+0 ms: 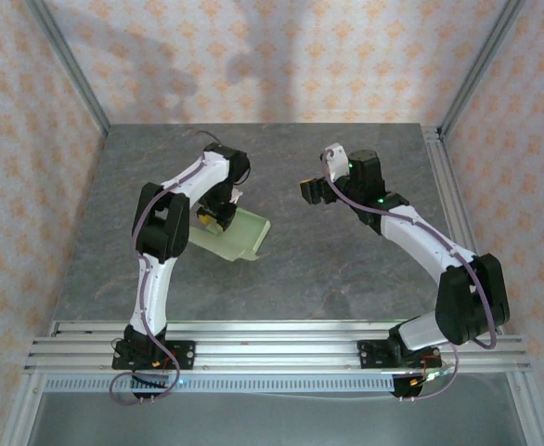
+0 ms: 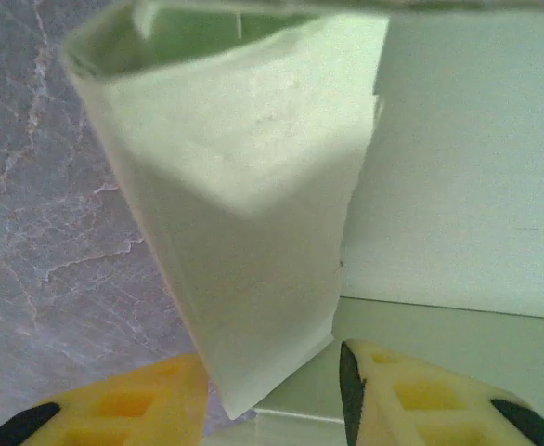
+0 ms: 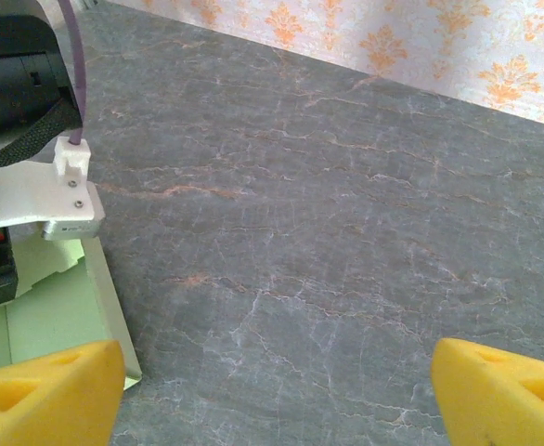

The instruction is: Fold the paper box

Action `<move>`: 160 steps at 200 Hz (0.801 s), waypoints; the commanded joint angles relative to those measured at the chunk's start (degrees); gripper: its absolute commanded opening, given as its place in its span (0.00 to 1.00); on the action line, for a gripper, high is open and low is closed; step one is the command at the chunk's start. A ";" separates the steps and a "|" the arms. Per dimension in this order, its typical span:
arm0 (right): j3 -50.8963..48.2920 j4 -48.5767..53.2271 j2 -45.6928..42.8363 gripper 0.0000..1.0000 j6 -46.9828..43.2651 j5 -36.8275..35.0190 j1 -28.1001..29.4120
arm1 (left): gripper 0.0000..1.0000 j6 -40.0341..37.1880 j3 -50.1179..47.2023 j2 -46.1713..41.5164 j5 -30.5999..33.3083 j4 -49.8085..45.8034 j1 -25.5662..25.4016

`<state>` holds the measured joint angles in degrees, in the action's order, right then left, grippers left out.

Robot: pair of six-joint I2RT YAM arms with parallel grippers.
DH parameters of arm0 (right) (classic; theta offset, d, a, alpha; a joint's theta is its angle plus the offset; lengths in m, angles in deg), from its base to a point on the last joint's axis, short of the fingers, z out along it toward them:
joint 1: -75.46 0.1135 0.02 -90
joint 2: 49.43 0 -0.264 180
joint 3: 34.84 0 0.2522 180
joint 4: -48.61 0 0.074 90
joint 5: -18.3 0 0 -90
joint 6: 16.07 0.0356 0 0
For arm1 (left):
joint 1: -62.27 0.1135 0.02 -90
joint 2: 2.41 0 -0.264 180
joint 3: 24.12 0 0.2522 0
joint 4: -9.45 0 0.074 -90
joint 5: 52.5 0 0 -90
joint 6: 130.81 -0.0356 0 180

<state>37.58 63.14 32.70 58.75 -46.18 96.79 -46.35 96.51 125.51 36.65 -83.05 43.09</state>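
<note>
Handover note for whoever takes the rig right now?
Left gripper: jaws apart, either side of a raised flap of the pale green thin-card paper box, left of centre on the grey stone-look table.
Right gripper: open, empty, over bare table beside the box.
Done: one flap stands up; the panel next to it lies flat.
Left: fold the remaining panels and close the box.

Left pincer (image 1: 218,216) at the pale-green paper box (image 1: 242,234), right pincer (image 1: 309,190) well apart above grey table (image 1: 346,269).

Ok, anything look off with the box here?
Yes: one panel of the paper box stands up bowed and unevenly creased, right in front of the left gripper, rather than lying folded flat.
</note>
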 commanded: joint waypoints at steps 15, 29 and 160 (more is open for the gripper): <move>3.13 1.92 2.05 0.84 -0.64 2.38 -0.06 | 0.55 -0.38 2.02 -0.24 0.65 -0.95 -0.77; 4.41 2.93 3.57 0.83 -0.70 4.18 0.06 | 0.61 0.20 2.12 -1.53 0.71 0.36 -0.81; 21.48 1.48 28.58 0.86 2.06 -6.39 15.50 | 1.00 16.73 -27.35 -44.06 19.27 39.06 1.78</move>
<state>55.59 67.03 56.81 58.51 -46.77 109.55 -34.35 76.71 88.29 48.63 -51.97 42.94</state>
